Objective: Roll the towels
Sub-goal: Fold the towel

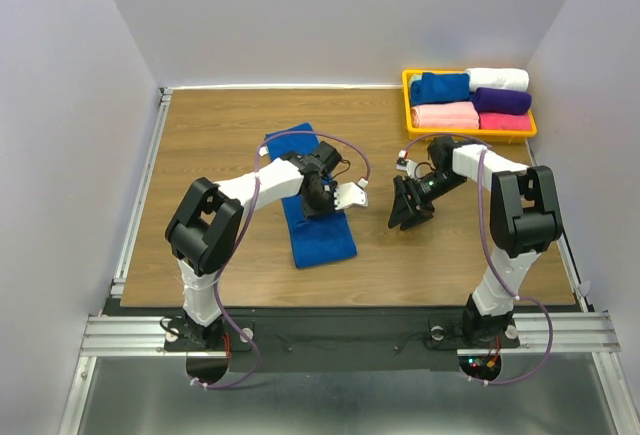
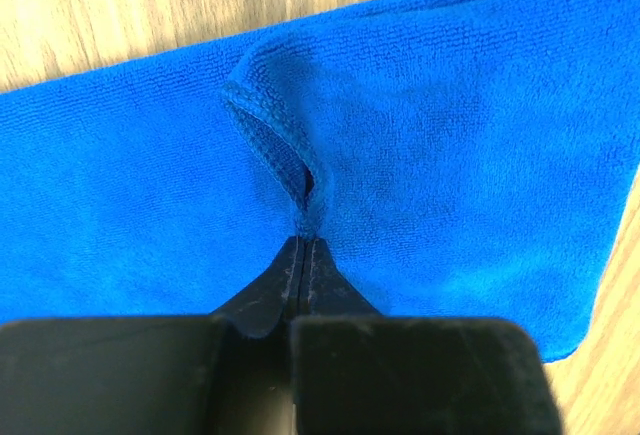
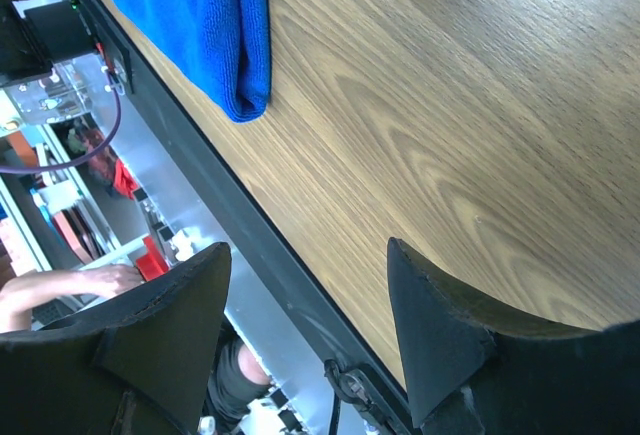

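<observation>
One royal-blue towel [image 1: 322, 240] lies flat as a long strip on the wooden table, left of centre. My left gripper [image 1: 318, 198] rests on its middle. In the left wrist view the gripper [image 2: 302, 241] is shut on a pinched-up fold of the towel [image 2: 450, 155]. My right gripper [image 1: 400, 221] hangs open and empty over bare wood to the right of the towel. In the right wrist view it [image 3: 305, 255] points toward the table's near edge, with the towel's end [image 3: 200, 15] at upper left. A second royal-blue towel [image 1: 440, 87] lies rolled in the tray.
A yellow tray [image 1: 407, 105] at the back right holds rolled white [image 1: 497, 79], purple [image 1: 501, 101] and pink [image 1: 445, 115] towels. The table's black front edge [image 3: 230, 215] runs well away from the right gripper. Grey walls enclose the sides and back.
</observation>
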Controlling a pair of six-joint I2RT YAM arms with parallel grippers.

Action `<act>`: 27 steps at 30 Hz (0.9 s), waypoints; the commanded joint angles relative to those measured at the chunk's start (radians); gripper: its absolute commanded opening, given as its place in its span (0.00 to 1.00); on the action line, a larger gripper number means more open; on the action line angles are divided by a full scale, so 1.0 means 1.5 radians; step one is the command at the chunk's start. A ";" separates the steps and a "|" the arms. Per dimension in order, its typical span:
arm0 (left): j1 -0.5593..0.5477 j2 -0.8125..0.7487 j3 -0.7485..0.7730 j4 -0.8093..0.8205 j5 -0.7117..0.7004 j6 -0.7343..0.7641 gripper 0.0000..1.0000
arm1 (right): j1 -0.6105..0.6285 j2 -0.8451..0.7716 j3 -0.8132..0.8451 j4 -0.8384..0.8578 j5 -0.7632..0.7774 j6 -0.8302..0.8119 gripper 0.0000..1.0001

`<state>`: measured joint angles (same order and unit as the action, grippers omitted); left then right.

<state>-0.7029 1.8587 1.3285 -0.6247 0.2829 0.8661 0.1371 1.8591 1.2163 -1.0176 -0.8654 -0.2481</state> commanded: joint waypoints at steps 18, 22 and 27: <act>0.203 0.046 0.190 0.092 -0.017 -0.362 0.41 | -0.002 -0.014 0.027 0.065 -0.085 0.044 0.62; 0.217 0.116 0.214 0.107 -0.052 -0.407 0.34 | -0.002 -0.034 0.018 0.074 -0.076 0.048 0.62; 0.223 0.169 0.256 0.130 -0.061 -0.394 0.32 | -0.002 -0.050 -0.001 0.082 -0.057 0.049 0.62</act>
<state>-0.3786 2.1002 1.6245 -0.4576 0.2260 0.3050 0.1371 1.8347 1.2274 -0.9276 -0.9558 -0.1825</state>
